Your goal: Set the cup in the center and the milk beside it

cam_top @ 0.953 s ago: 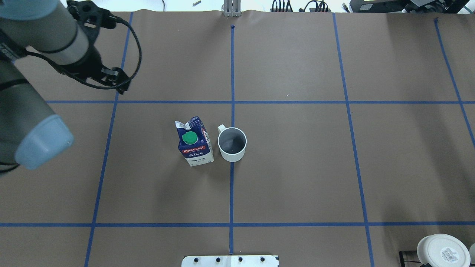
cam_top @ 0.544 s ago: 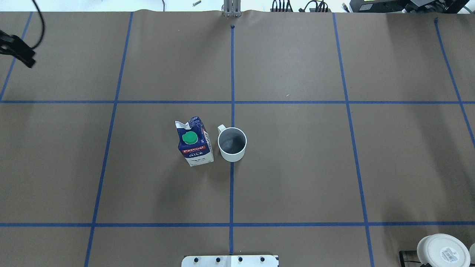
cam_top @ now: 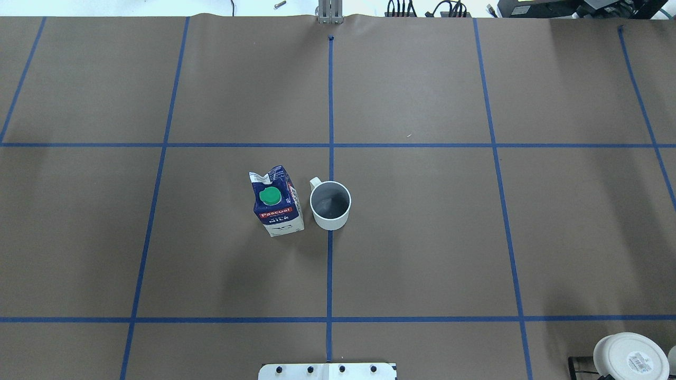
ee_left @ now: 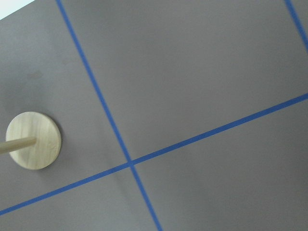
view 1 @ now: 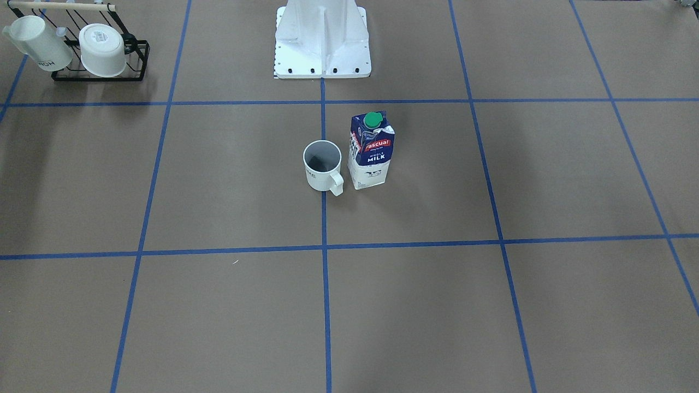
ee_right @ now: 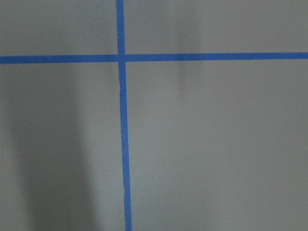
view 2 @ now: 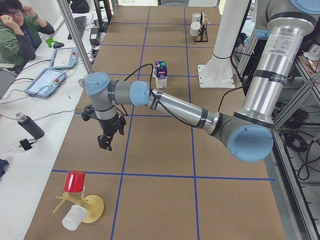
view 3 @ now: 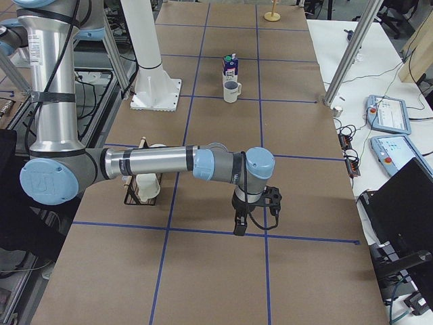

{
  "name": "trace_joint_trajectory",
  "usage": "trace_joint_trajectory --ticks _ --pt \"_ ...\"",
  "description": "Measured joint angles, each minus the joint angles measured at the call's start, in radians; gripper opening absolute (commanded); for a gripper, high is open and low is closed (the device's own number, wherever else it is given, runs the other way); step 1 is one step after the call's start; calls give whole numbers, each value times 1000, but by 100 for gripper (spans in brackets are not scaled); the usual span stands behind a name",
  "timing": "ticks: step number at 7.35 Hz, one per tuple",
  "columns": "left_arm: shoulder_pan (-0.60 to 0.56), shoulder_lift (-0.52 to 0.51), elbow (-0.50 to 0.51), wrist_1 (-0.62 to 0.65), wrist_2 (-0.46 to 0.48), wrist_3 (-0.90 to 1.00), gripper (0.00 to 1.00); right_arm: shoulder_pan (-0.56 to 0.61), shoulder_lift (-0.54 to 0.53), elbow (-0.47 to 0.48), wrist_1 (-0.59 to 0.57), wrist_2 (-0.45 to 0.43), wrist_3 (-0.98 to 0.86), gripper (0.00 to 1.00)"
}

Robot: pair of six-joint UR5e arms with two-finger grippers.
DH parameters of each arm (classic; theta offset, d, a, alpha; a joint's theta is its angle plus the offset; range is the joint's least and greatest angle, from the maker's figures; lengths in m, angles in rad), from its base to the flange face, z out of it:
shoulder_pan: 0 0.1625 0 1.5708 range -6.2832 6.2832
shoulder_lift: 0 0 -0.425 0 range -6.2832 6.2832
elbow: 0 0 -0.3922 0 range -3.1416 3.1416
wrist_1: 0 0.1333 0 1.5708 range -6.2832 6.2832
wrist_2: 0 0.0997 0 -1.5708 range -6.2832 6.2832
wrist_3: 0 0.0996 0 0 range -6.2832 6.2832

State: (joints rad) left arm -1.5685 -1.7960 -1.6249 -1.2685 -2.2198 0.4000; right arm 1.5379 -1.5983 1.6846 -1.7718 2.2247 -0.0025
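Grey-lined white cup [cam_top: 330,206] stands beside green-capped blue milk [cam_top: 278,208]; left gripper [view 2: 104,144], right gripper [view 3: 238,228] spacing: cannot tell.

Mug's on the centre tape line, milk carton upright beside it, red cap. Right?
Not quite: the cap is green, as the overhead view shows. The rest holds: the cup sits on the centre tape line, the milk carton upright beside it.

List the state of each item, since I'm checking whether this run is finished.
cup: upright on the middle tape line, looks empty.
milk carton: upright, cap on, close beside the cup.
left gripper: far from both, open or shut unclear.
right gripper: far from both, open or shut unclear.
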Motion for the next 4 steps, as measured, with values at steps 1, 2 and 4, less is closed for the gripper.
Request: trace_joint_trajectory --ticks 1,2,4 --pt "-9 62 13 -47 -2 11 98 3 -4 0 0 1 0 100" --pt "-13 99 16 -72 -2 13 98 4 -5 0 0 1 0 100" --pt "-14 122 17 -83 -2 9 98 5 -12 -2 20 1 1 100"
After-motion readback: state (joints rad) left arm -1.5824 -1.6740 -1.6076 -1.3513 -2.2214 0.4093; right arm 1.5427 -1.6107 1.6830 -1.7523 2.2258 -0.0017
